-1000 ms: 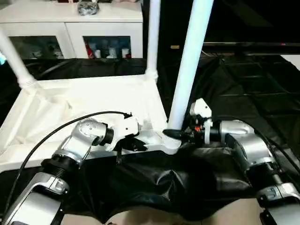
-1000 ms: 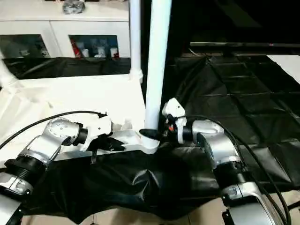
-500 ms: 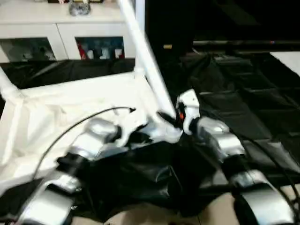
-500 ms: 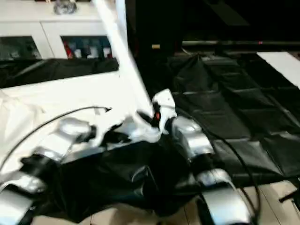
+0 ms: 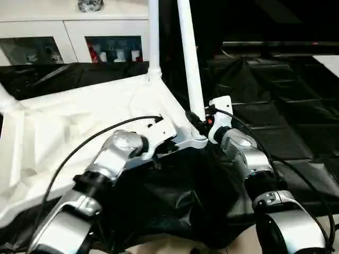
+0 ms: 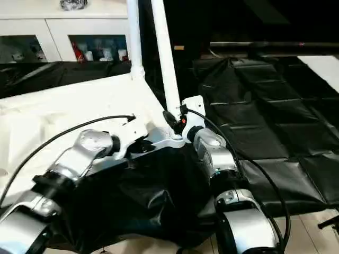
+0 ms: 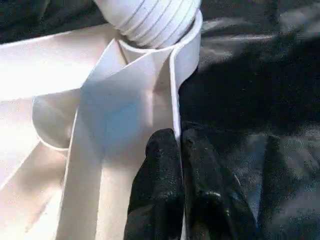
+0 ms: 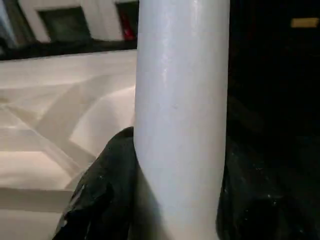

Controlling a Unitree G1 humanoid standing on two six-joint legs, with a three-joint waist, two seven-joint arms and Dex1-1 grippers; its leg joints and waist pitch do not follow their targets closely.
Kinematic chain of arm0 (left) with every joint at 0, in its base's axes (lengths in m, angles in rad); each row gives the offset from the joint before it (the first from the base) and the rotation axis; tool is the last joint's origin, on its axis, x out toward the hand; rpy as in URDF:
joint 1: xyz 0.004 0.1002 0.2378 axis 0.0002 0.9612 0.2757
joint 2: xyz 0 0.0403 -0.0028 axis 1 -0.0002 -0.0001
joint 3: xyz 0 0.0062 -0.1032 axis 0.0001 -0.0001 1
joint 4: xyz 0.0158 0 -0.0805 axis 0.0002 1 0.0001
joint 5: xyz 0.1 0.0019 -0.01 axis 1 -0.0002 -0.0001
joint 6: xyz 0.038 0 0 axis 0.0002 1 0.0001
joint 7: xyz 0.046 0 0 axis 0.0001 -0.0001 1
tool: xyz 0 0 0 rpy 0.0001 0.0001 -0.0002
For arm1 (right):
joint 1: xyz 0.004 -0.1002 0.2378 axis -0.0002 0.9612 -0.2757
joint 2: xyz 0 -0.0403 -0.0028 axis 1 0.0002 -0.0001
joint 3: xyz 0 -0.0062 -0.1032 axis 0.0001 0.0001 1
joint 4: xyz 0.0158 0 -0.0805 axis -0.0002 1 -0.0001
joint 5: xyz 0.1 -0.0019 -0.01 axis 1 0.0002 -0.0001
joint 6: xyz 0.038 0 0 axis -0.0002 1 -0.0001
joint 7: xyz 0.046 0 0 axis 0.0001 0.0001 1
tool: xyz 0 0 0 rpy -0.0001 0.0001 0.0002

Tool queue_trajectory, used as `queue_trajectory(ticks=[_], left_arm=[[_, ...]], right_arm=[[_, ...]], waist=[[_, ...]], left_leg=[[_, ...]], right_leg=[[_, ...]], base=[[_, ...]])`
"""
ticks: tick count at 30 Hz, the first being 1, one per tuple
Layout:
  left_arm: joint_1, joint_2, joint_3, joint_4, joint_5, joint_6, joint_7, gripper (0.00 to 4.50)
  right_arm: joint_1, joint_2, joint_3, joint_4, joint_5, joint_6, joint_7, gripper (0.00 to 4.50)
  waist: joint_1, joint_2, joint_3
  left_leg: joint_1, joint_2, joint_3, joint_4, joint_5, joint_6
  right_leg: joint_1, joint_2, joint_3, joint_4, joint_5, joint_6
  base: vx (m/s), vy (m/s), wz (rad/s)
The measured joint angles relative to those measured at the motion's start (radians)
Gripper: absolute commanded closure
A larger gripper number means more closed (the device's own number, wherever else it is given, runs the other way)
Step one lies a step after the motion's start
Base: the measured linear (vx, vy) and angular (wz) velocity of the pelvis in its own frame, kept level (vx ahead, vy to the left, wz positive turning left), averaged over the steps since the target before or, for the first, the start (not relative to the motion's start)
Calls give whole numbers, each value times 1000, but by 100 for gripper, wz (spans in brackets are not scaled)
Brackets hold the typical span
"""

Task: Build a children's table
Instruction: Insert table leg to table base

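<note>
Right claw (image 5: 197, 120) gripped the leg (image 5: 189, 58), which had tipped over from straight, so it wasn't seated yet.

Two upright legs, the near leg (image 5: 190, 63) and the far leg (image 5: 153, 37), are standing close together, leaving a narrow gap. Right of them, the black sheet (image 5: 286, 106) is lying open.

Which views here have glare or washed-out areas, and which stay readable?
Left eye view: tabletop bright, ribs still readable. Left wrist view: glare bleaches the tabletop's far side; the fingers are crisp. Right wrist view: the leg is evenly lit, with a faint sheen.
</note>
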Motion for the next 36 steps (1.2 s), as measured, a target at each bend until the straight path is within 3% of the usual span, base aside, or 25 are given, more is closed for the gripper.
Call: queue_trajectory(ticks=[4,7,8,11,13,17,21,25,29,33,36], left_arm=[[14,32,0,-2,-7,-77,-44,450],[21,53,0,-2,-25,-108,-91,450],[24,65,0,-2,-36,-114,-112,405],[29,87,25,1,-78,-131,-164,393],[28,97,57,-3,-114,-145,-185,355],[21,98,158,-31,-220,-101,-197,339],[-63,84,224,-28,-258,-5,-127,308],[-167,-4,280,44,-253,37,80,309],[-211,-109,285,26,-254,98,210,309],[-219,-175,276,-48,-274,145,216,309],[-219,-209,267,-118,-337,162,167,309]], right_arm=[[46,-5,1,-82,23,8,46,262],[84,-14,1,-177,51,26,81,262],[90,-17,-1,-215,66,35,91,262],[108,-33,-12,-317,100,67,108,262],[119,-37,-16,-349,107,74,109,262],[154,-37,-13,-384,112,99,109,262],[175,-38,-3,-406,111,129,106,262],[169,-27,8,-424,109,137,90,262],[168,-19,24,-424,97,151,82,262],[168,-27,27,-426,91,147,77,262],[168,-33,21,-435,91,146,73,262]], waist=[[5,1,1],[20,2,2],[23,2,2],[25,1,4],[26,1,4],[26,-1,5],[26,-6,8],[29,-6,8],[34,-8,10],[37,-9,10],[43,-9,10]], left_leg=[[-5,0,1,2,0,0],[-4,0,3,3,0,0],[-3,0,4,3,0,0],[0,0,5,3,0,-1],[1,-1,5,3,1,-2],[4,-1,8,3,1,-3],[4,-1,8,4,2,-4],[4,-2,8,5,2,-4],[1,-2,8,5,2,-4],[0,-1,8,4,2,-4],[0,-1,8,5,2,-3]], right_leg=[[-6,0,1,2,0,-1],[-6,-1,3,4,1,-1],[-6,-1,4,5,0,-1],[-6,-1,6,7,0,0],[-5,-1,6,8,0,0],[-5,-1,9,12,-3,5],[-6,-1,10,13,-3,5],[-5,-2,10,13,-3,5],[-7,-2,10,13,-3,5],[-8,-2,10,12,-2,2],[-8,-2,9,12,-1,1]], base=[[0,0,0],[0,0,0],[0,0,0],[0,0,0],[0,0,0],[0,0,0],[0,0,0],[0,0,0],[0,0,0],[0,0,0],[0,0,0]])
